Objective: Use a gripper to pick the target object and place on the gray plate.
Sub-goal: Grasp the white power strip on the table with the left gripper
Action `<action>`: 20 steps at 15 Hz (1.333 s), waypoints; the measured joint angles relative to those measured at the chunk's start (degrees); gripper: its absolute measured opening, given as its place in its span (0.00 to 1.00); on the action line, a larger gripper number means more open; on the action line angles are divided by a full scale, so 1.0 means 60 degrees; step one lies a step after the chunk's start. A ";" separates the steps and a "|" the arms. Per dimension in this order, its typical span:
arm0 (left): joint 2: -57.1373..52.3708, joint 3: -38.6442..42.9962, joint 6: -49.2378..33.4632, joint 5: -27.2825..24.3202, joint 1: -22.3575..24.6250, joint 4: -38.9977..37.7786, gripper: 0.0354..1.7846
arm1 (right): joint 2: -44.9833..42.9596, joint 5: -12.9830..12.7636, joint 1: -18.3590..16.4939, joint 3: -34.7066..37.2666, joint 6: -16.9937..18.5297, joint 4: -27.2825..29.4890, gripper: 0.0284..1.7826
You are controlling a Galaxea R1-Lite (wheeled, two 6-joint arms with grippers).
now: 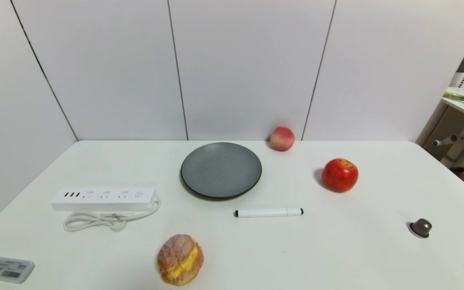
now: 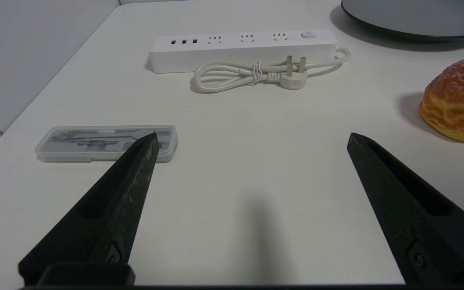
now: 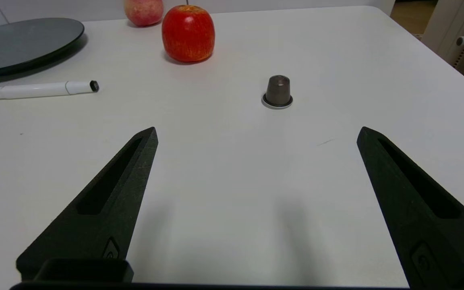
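The white power strip (image 1: 103, 199) lies flat at the table's left with its coiled cord and plug in front of it; it also shows in the left wrist view (image 2: 243, 49). The gray plate (image 1: 221, 170) sits at the table's middle back, to the right of the strip, and shows in both wrist views (image 2: 417, 16) (image 3: 22, 42). Neither arm shows in the head view. My left gripper (image 2: 252, 139) is open and empty, over bare table well short of the strip. My right gripper (image 3: 256, 135) is open and empty near the table's front right.
A white marker pen (image 1: 268, 212) lies in front of the plate. A red apple (image 1: 340, 175) and a peach (image 1: 282, 138) sit at the back right. A bread roll (image 1: 180, 259), a clear plastic case (image 1: 3, 268) and a small brown capsule (image 1: 421, 228) lie near the front.
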 joint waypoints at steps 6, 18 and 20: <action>0.0000 0.0000 -0.0010 0.0000 0.0008 0.0004 0.94 | 0.0000 0.0004 0.0000 0.0000 0.0000 0.0000 0.96; 0.2083 -0.3133 0.0402 0.0142 0.0026 0.1642 0.94 | 0.0000 0.0000 0.0000 0.0000 0.0004 0.0000 0.96; 0.3434 -0.4897 0.0898 0.0146 0.0053 0.2716 0.94 | 0.0000 -0.0004 0.0000 0.0000 0.0000 -0.0002 0.96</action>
